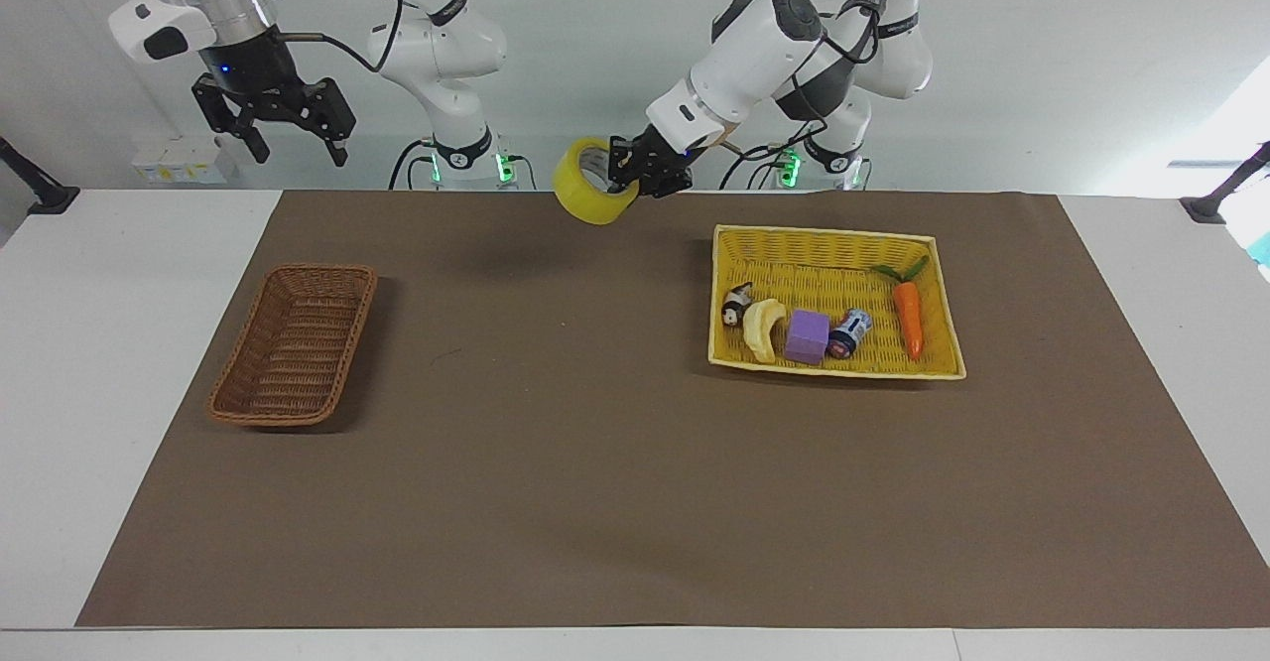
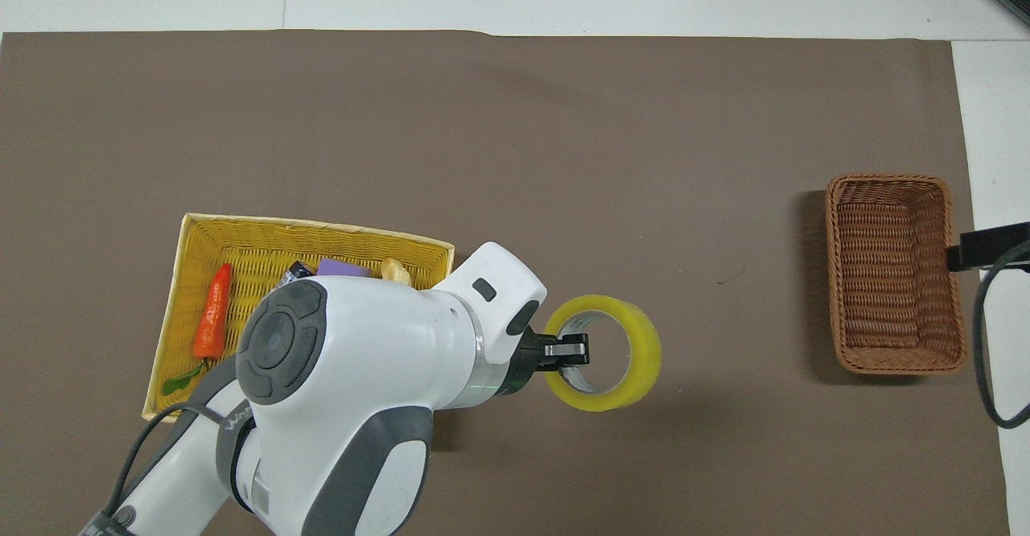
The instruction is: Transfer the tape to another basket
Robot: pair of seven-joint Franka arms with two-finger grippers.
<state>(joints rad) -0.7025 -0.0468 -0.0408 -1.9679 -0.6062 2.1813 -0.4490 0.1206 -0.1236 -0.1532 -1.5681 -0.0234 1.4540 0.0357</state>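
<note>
My left gripper (image 1: 627,177) is shut on the rim of the tape (image 1: 585,197), a yellow translucent roll with a pale core. It holds the tape up in the air over the brown mat, between the two baskets; in the overhead view the tape (image 2: 636,356) hangs from the left gripper (image 2: 573,350). The brown wicker basket (image 1: 295,343) sits toward the right arm's end of the table and holds nothing; it also shows in the overhead view (image 2: 895,272). My right gripper (image 1: 292,133) is open and waits high above that end, and only its tip (image 2: 991,245) shows in the overhead view.
A bright yellow woven basket (image 1: 933,304) sits toward the left arm's end, holding a carrot (image 1: 908,316), a purple block (image 1: 808,335), a banana (image 1: 762,329), a small can (image 1: 849,333) and a small figure (image 1: 736,305). A brown mat (image 1: 595,482) covers the table.
</note>
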